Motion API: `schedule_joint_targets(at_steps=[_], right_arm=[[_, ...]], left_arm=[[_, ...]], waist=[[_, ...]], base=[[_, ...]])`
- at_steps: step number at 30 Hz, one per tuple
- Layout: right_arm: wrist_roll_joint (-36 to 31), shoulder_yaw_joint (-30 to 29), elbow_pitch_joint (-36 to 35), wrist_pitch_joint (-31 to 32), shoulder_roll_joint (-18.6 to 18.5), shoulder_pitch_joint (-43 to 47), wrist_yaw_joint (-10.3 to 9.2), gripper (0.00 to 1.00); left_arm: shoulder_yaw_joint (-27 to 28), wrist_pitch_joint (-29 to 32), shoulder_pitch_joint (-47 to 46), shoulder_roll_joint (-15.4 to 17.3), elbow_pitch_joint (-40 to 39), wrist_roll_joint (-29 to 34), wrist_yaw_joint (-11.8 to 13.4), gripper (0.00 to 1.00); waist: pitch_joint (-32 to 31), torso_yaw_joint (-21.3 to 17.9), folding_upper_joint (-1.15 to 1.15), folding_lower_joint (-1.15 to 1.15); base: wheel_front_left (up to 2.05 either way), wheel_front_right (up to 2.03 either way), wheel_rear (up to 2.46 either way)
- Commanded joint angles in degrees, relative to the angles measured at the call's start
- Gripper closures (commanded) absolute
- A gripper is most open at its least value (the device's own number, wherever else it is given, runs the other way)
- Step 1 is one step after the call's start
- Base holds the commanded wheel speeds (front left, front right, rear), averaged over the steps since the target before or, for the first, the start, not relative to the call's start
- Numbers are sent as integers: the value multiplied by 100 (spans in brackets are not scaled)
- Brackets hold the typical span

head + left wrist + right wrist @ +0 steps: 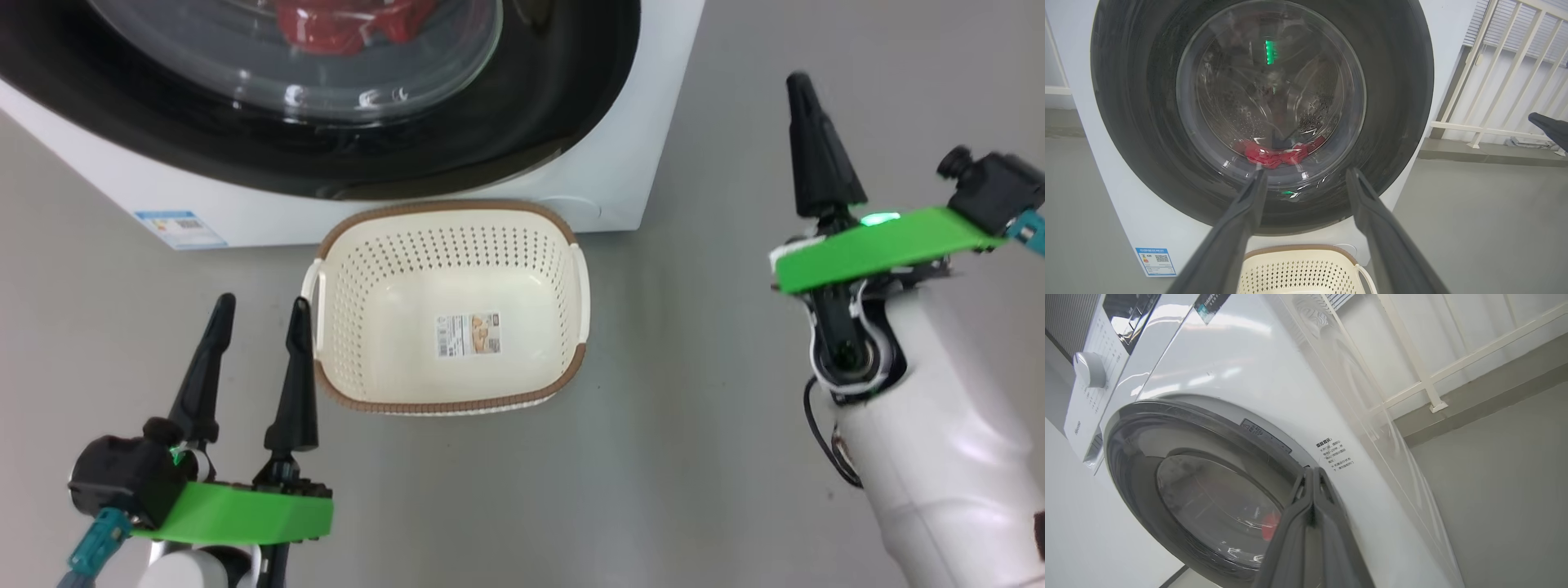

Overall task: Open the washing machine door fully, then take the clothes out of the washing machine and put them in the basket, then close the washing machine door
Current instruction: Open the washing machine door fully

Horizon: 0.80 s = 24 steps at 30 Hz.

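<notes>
The washing machine door [1269,102] sits shut on the washing machine [637,122], with the red clothes [1276,155] low behind its glass. The left gripper [263,304], fingers spread wide and empty, points at the door from just beside the basket [449,245]. The basket stands on the floor [694,408] under the door. The right gripper [798,80], fingers pressed together, is raised off to the right and aimed near the door's rim.

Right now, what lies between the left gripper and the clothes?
The door, which is shut. In the left wrist view the clothes show through it, beyond the open left gripper.
</notes>
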Motion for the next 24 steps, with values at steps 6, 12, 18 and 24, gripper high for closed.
schedule_joint_targets(at_steps=[6,12,18,24], right_arm=[[1421,358,74,118,-165,-650,2,100],[2594,444,277,722,-377,-1203,2,100],[3503,416,398,1593,-443,-1773,2,100],[4072,395,552,2533,-468,-2336,2,100]], left_arm=[[85,-51,-320,103,-146,-57,35,0],[29,-51,-446,103,-186,-50,36,0],[-44,-51,-570,103,-199,-60,34,0],[-195,-51,-714,103,-231,-104,70,0]], waist=[[393,228,0,0],[654,308,0,0],[931,384,0,0],[1172,465,0,0]], base=[[0,0,0],[0,0,0],[0,0,0],[0,0,0]])
